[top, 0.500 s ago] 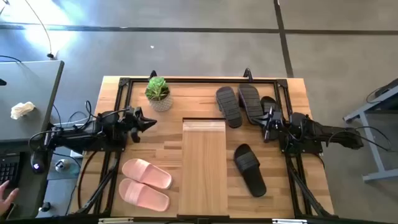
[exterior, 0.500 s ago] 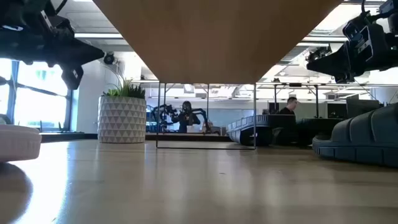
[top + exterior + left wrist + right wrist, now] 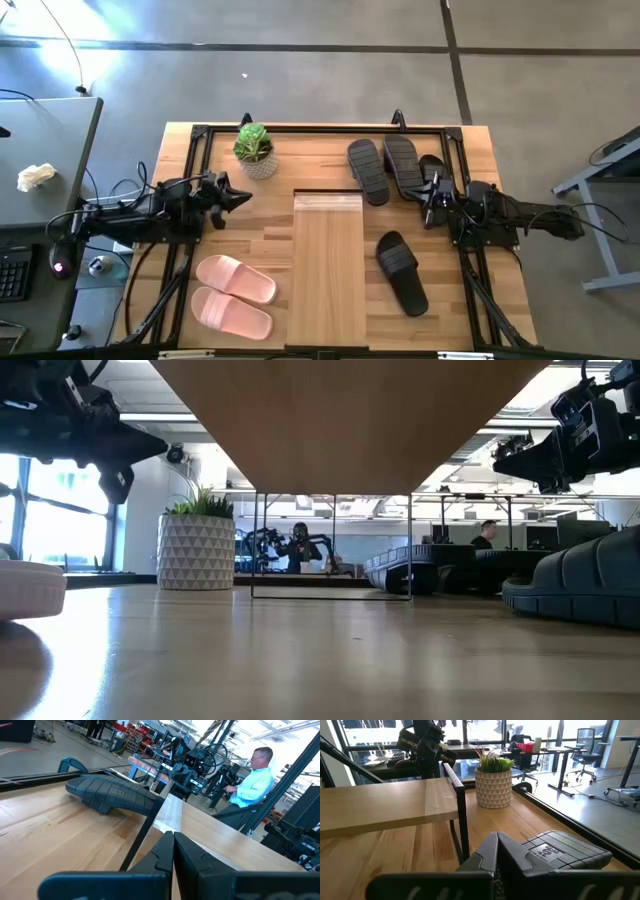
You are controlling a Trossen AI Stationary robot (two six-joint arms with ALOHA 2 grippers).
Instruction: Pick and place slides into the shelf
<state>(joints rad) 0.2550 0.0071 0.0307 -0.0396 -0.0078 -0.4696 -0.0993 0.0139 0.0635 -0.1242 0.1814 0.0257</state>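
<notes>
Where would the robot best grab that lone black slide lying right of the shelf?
Probably by the wide strap of the black slide, coming straight down from above. It lies sole-down, so the strap arches up and gives the right gripper an edge to pinch.

Grey polished concrete floor (image 3: 300, 80) around butcher-block wooden tabletop (image 3: 250, 245); dark grey side desk (image 3: 45, 165) at table's left side, crumpled white cloth (image 3: 36, 177) on it; bright tall windows (image 3: 60, 530) glaring; open workshop behind, seated person in light blue shirt (image 3: 250, 782); black office chair (image 3: 587, 752) by desks.
</notes>
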